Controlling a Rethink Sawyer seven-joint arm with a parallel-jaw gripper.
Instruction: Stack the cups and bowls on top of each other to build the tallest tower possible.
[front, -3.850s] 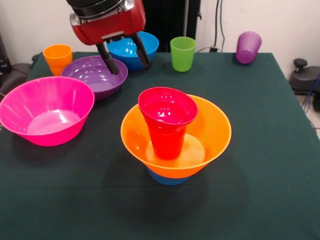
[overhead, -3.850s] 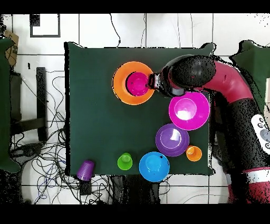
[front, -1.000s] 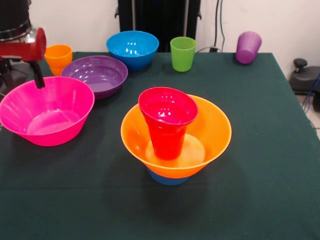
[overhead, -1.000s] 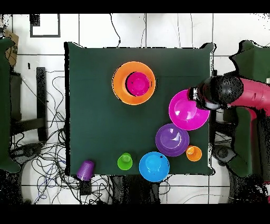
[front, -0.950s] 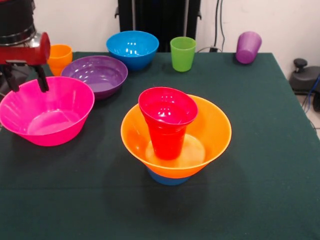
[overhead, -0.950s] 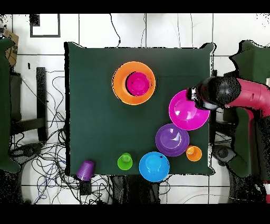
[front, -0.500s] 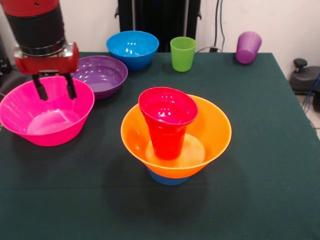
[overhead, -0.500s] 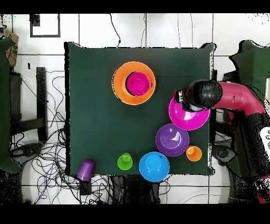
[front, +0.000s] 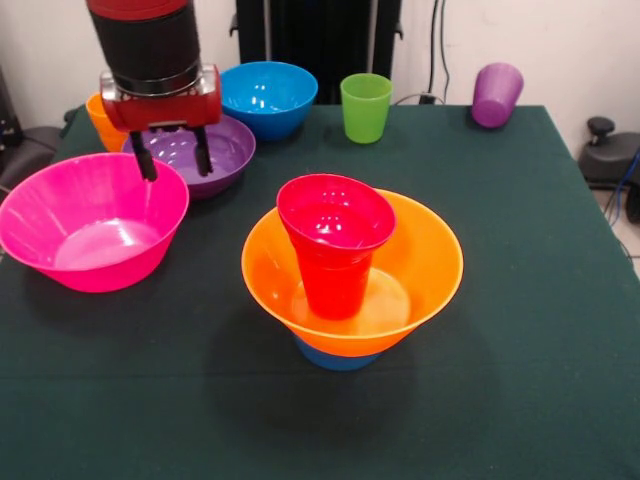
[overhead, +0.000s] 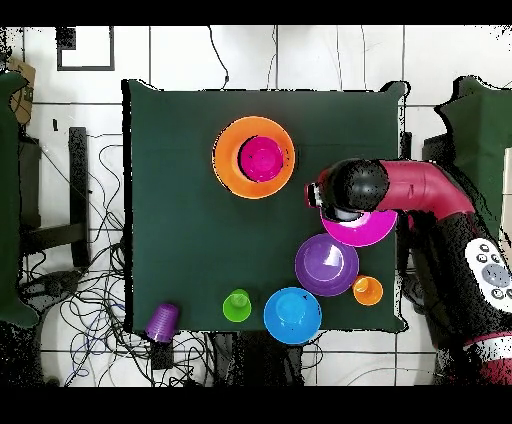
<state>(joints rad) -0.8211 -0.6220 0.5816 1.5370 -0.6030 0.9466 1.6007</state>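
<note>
The tower (front: 350, 275) is seen near the middle of the green table (front: 540, 300): a glossy large orange bowl (front: 425, 270) is seated on a small light-blue bowl (front: 335, 357), with a translucent red-orange cup (front: 335, 245) upright inside. The gripper (front: 172, 160) is held empty with fingers parted, above the pink bowl's edge, on the side toward the orange bowl.

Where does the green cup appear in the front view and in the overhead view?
Front view: green cup stands upright at the table's far edge, right of the blue bowl.
Overhead view: it sits near the table's bottom edge, left of the blue bowl.
Shared landmark: the blue bowl beside it.
</note>
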